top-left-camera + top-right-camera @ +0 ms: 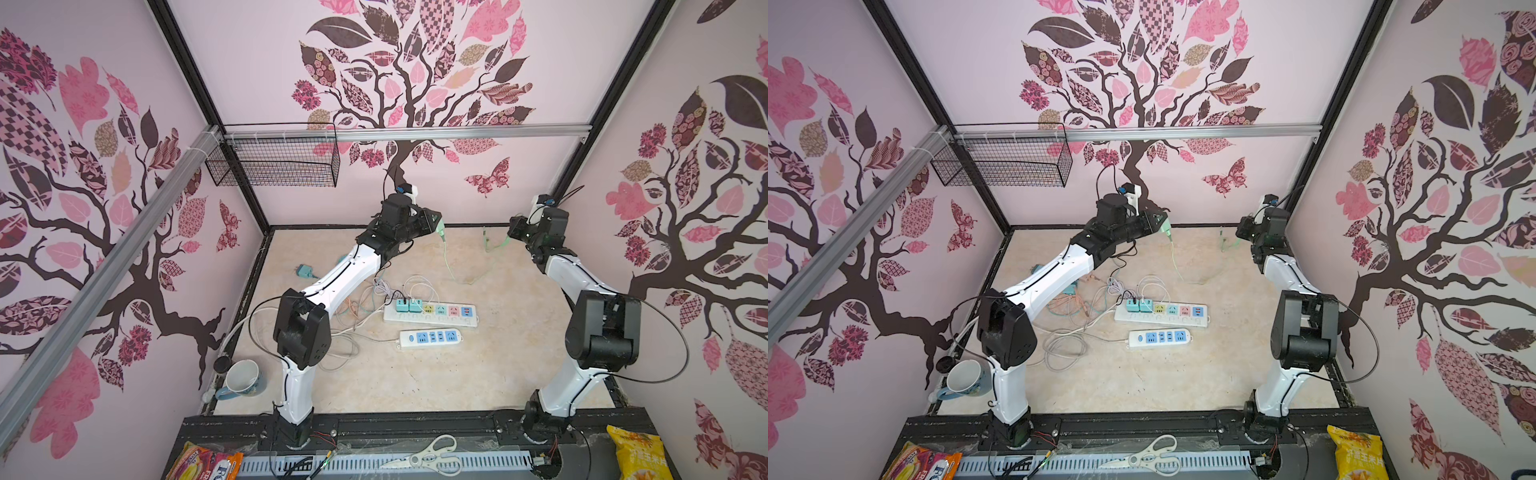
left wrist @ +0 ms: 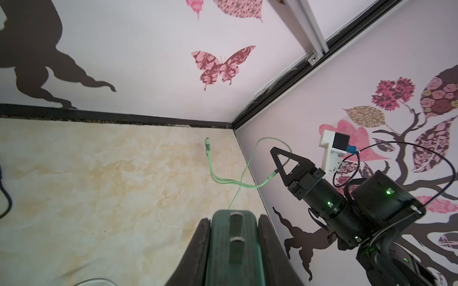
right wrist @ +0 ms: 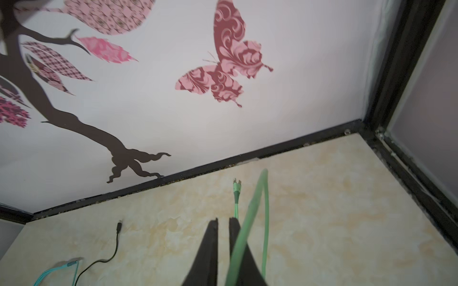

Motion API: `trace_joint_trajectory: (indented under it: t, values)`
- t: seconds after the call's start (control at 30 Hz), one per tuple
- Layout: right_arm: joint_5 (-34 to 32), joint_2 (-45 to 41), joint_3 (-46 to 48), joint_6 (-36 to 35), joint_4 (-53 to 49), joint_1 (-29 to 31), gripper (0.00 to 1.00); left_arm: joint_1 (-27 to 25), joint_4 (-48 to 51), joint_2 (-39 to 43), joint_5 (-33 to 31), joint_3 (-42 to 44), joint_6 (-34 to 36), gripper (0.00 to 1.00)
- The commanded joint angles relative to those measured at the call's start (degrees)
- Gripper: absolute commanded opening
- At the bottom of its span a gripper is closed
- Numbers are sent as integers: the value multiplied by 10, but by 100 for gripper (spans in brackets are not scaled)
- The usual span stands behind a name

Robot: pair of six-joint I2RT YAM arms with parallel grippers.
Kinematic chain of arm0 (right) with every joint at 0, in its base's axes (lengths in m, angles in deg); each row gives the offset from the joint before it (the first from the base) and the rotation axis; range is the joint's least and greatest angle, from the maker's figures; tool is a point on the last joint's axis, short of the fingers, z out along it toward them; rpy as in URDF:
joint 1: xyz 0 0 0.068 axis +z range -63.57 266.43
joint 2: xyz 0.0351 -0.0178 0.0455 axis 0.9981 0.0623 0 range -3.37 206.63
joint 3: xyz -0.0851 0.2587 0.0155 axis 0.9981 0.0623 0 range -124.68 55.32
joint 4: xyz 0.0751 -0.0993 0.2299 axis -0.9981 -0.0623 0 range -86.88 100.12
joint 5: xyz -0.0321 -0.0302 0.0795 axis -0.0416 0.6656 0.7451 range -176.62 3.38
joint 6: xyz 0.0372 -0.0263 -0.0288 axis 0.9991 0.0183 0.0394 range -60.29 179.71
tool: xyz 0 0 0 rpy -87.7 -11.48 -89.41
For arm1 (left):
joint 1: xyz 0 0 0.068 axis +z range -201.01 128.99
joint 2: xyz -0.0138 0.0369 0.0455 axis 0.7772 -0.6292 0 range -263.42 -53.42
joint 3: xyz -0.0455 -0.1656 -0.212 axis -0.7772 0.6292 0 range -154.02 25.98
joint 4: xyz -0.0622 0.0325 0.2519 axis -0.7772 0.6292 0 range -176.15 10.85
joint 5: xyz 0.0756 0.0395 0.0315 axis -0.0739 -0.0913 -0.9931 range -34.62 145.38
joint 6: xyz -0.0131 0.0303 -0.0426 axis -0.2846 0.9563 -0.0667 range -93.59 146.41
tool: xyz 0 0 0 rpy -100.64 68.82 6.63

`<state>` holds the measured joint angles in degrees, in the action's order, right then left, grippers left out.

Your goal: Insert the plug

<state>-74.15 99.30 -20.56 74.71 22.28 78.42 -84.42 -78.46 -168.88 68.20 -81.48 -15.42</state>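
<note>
A green plug (image 2: 234, 247) with two metal prongs is clamped between the fingers of my left gripper (image 2: 234, 216), which is shut on it. In both top views that gripper (image 1: 436, 224) hangs high near the back wall, and the plug's green cable (image 1: 451, 266) trails down to the floor. My right gripper (image 3: 223, 219) stands open by a narrow gap with nothing in it. The green cable (image 3: 250, 218) lies across the outside of one finger. A long white power strip (image 1: 430, 314) with coloured sockets and a short white strip with blue sockets (image 1: 430, 337) lie mid-floor.
Two teal plugs (image 1: 408, 305) sit in the long strip's left end. Loose cables (image 1: 361, 307) tangle left of the strips, beside a teal plug (image 1: 304, 272). A mug (image 1: 241, 380) lies front left. A wire basket (image 1: 274, 160) hangs on the back wall. Scissors (image 1: 432, 455) lie on the front rail.
</note>
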Motion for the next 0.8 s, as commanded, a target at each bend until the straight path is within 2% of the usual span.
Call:
trace_joint_trajectory:
  t: [0.0, 0.07, 0.13, 0.2, 0.33, 0.47, 0.53, 0.77]
  values:
    - [-42, 26, -16, -25, -59, -2, 53, 0, -30, -26, 21, -57, -37, 0]
    - [-43, 18, -11, -23, -84, -2, 72, 0, -28, -43, 29, -70, -49, 0]
    - [-45, -2, 7, -10, -89, -2, 81, 0, -29, -51, 32, -75, -58, 0]
    - [-46, -26, 31, 7, -89, -2, 98, 1, -29, -56, 30, -78, -66, 0]
    - [-34, -84, 81, 57, -87, -2, 99, 3, -24, -55, 20, -78, -82, 0]
    - [28, -153, 151, 131, -27, -2, 100, 4, -27, -50, 18, -65, -104, 0]
    - [39, -183, 178, 163, -1, -1, 100, 4, -44, -45, 12, -49, -122, 0]
    - [132, -241, 221, 225, 28, 1, 100, 4, -65, -46, -2, -42, -145, 0]
